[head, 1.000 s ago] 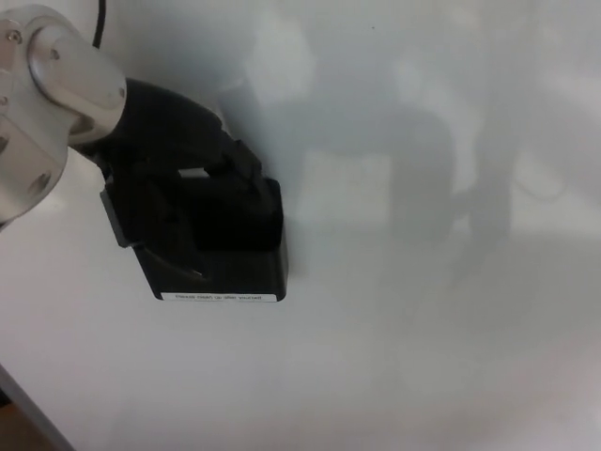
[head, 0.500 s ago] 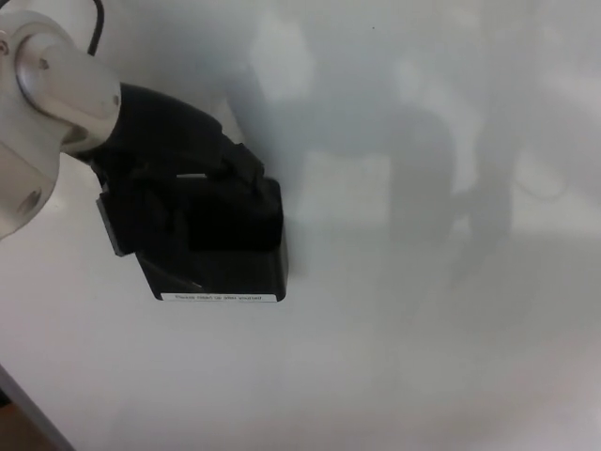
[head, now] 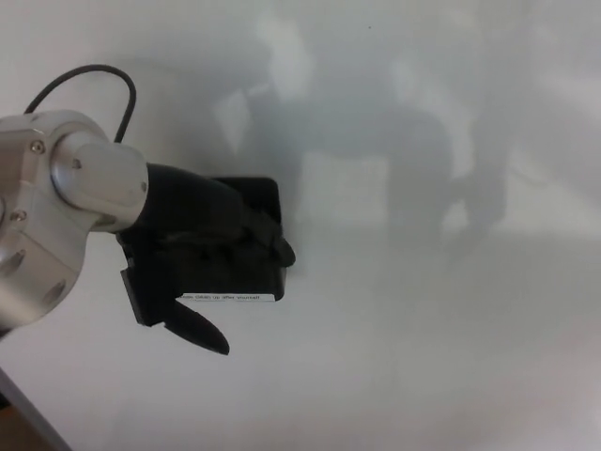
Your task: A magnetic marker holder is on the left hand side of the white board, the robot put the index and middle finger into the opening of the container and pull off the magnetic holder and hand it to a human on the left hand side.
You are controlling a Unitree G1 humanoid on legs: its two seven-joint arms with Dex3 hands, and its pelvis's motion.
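Left robot hand (head: 202,258) over boxy holder (head: 252,246)

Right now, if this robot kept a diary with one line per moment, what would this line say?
left black hand: wrapped over black magnetic marker holder | holder: against glossy whiteboard | right hand: unseen | handover: not yet

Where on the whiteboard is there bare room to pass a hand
Bare board lies right of the marker holder, across to the picture's right edge, and below it along the bottom. The crowded spot is upper left, where the left hand covers the holder.
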